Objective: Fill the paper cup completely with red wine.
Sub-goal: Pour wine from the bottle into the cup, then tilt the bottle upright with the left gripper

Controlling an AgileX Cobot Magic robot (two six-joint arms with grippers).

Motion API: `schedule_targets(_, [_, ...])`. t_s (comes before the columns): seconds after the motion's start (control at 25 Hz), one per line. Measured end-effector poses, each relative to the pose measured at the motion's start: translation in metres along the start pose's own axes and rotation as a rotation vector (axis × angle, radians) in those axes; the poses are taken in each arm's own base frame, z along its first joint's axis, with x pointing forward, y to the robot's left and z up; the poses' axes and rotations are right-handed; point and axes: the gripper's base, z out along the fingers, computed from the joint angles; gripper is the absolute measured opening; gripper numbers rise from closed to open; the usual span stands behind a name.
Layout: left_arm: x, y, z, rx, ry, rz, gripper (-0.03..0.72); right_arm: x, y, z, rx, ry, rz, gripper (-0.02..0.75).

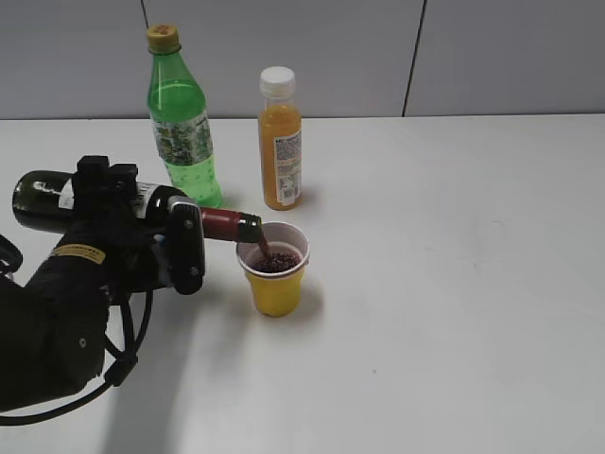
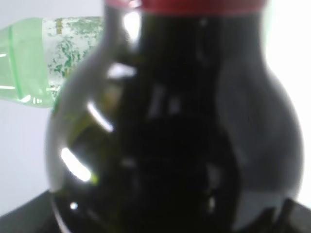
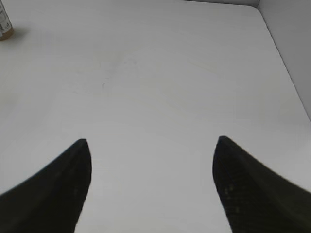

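Left gripper [image 1: 180, 248]: we see it clamped round the dark glass long-necked wine bottle [image 1: 57, 200], fingertips hidden behind it.
Red wine [image 1: 275, 261]: streaming into the small yellow paper cup [image 1: 275, 280]; level unclear.
Right gripper [image 3: 151, 187]: fingers spread, empty, tips cropped.
Green soda bottle [image 2: 43, 58]: blurred in left wrist view.

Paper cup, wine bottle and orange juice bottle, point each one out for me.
paper cup [image 1: 275, 291]: exterior view, yellow side wall.
wine bottle [image 1: 230, 223]: exterior view, red-foiled neck.
orange juice bottle [image 1: 281, 156]: exterior view, middle of body.
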Motion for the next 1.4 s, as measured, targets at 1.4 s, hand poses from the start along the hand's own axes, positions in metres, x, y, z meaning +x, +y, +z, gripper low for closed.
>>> schedule_targets(1.4, [0.0003,0.0007,0.0,-0.007,0.003,0.002,0.555,0.0,0.0,0.0,0.0,0.0,0.0,0.589])
